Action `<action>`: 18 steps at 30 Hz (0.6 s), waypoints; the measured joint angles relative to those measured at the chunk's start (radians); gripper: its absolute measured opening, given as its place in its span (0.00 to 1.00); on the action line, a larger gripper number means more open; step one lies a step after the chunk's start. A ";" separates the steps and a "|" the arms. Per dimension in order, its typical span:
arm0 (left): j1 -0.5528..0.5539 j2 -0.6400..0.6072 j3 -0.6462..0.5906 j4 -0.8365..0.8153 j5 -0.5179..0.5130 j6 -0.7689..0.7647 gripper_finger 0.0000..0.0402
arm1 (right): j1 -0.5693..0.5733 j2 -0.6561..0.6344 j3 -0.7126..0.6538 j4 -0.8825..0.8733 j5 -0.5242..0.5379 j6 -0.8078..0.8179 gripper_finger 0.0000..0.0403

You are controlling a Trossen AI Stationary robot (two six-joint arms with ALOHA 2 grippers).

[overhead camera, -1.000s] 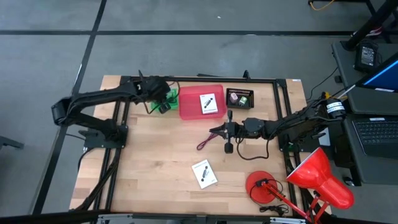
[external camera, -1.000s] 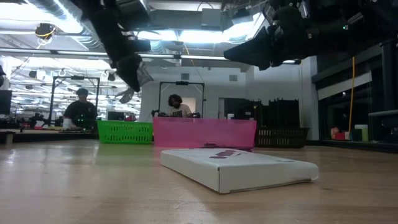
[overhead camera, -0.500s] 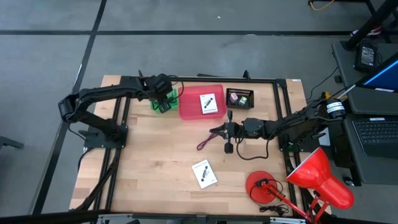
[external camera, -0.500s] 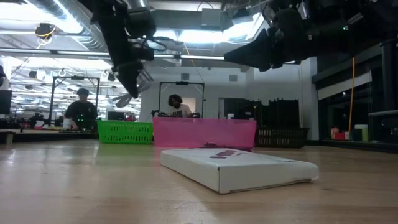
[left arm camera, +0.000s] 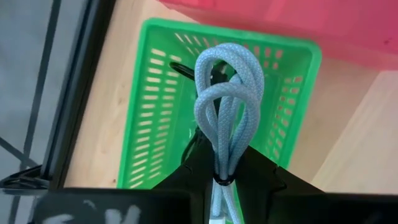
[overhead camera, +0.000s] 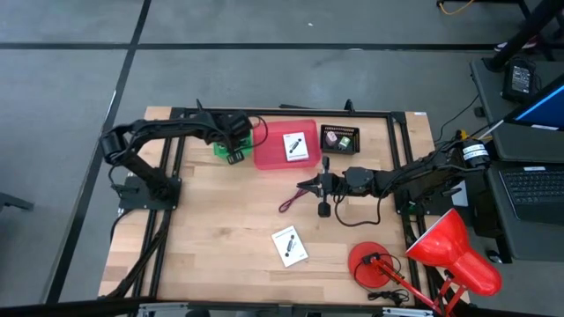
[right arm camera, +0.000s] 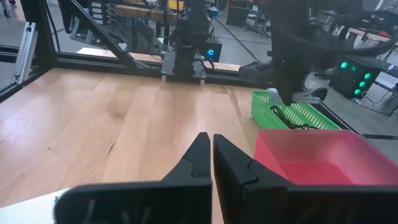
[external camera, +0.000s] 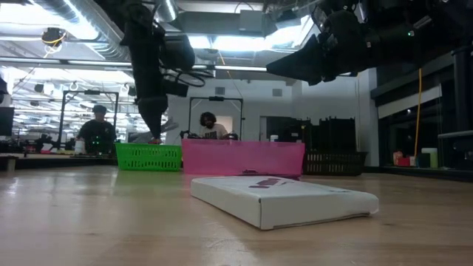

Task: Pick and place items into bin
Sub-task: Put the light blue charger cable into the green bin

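Now the left gripper (left arm camera: 219, 177), clamped on a coiled pale-blue cord (left arm camera: 227, 99), hangs over the green bin (left arm camera: 152, 99); releasing comes next. The right gripper (right arm camera: 211, 152), fingers together, waits beside the pink bin (right arm camera: 323, 155).

the left gripper (left arm camera: 219, 163) has dropped lower, still straight above the green basket (overhead camera: 231, 146) (its elbow folded further back too), a bundled pale blue cord (left arm camera: 225, 106) pinched between its fingers.
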 joint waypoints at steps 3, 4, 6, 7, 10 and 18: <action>0.001 0.015 0.000 0.000 -0.006 0.005 0.12 | 0.000 0.000 0.000 -0.001 0.000 0.000 0.00; 0.001 0.017 0.000 0.000 -0.009 0.011 0.12 | 0.000 0.000 0.000 -0.002 0.000 0.000 0.00; 0.001 0.018 0.000 -0.001 -0.010 0.027 0.12 | 0.000 0.000 0.000 -0.004 -0.001 0.000 0.00; 0.001 0.018 0.000 0.001 -0.010 0.030 0.12 | 0.000 0.000 0.000 -0.005 -0.001 0.000 0.00; 0.001 0.018 0.000 0.001 -0.009 0.030 0.15 | 0.000 0.000 0.000 -0.007 -0.002 0.000 0.01; 0.001 0.018 0.000 0.001 -0.030 0.018 0.25 | 0.000 0.000 0.000 -0.012 -0.002 0.000 0.00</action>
